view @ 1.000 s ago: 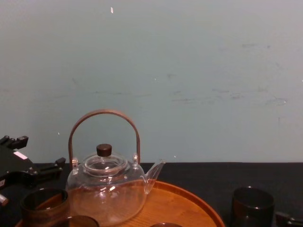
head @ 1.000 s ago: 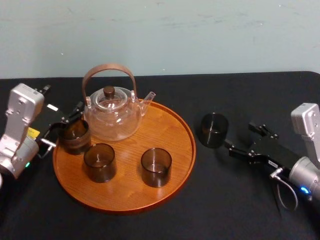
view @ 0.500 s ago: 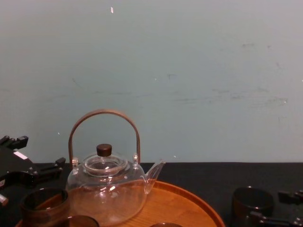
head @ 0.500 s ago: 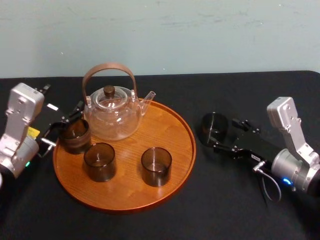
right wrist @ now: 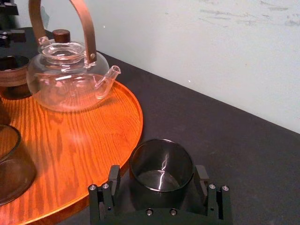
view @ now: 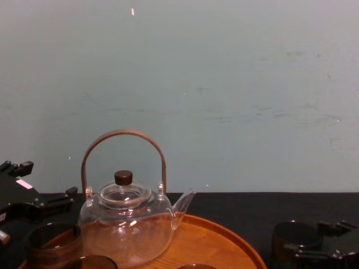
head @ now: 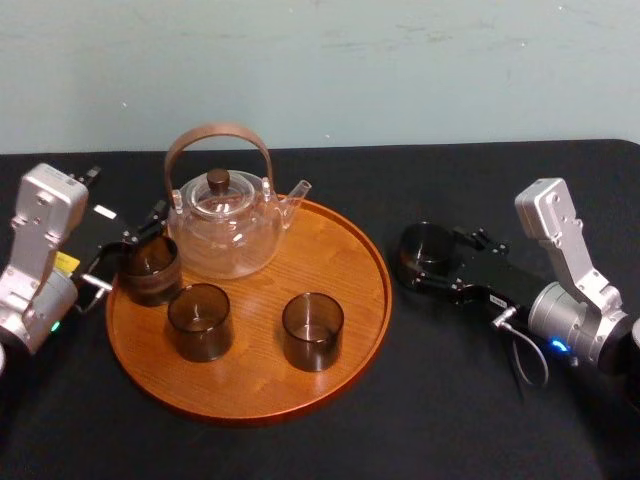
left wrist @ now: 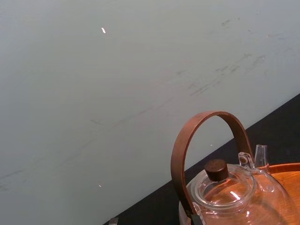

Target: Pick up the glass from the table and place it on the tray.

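Head view, right claw (head: 428,260) astride glass (head: 424,243), tray (head: 375,300) just beside.

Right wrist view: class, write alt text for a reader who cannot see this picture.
The right end effector is open and straddles a dark glass standing on the black table, with one finger on each side. Close beside the glass lies a round wooden tray carrying a clear teapot and other glasses.
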Robot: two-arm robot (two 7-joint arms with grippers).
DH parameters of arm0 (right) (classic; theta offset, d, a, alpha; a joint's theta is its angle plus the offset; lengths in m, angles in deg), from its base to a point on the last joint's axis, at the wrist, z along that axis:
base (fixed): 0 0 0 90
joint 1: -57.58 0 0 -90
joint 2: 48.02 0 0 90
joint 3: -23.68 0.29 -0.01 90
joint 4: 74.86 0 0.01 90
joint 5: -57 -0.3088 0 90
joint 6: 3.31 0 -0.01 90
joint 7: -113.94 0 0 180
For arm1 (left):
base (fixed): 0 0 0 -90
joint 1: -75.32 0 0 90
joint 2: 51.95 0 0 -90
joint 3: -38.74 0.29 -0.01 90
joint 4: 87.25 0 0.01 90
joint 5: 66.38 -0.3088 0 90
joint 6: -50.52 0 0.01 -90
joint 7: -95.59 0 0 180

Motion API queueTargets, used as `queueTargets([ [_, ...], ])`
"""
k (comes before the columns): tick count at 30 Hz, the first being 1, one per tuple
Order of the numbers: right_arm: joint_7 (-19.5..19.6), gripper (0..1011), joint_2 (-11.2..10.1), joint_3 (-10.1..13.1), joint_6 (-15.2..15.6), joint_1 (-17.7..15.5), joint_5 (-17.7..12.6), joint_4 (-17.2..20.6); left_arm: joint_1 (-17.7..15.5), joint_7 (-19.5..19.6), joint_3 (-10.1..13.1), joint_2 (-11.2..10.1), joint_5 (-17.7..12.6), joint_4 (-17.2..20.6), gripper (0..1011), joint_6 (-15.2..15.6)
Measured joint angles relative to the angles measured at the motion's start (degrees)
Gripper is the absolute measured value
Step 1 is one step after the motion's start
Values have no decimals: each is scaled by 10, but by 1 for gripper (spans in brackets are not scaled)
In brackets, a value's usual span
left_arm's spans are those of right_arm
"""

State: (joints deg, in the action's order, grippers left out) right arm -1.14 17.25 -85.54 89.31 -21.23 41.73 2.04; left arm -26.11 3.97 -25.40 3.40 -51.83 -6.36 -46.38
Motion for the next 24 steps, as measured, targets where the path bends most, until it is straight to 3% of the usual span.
queueTargets([
  [24, 6, 1002, 23, -9, 23, 38, 4, -43, 0, 0, 0, 0, 0, 0, 1001, 0],
])
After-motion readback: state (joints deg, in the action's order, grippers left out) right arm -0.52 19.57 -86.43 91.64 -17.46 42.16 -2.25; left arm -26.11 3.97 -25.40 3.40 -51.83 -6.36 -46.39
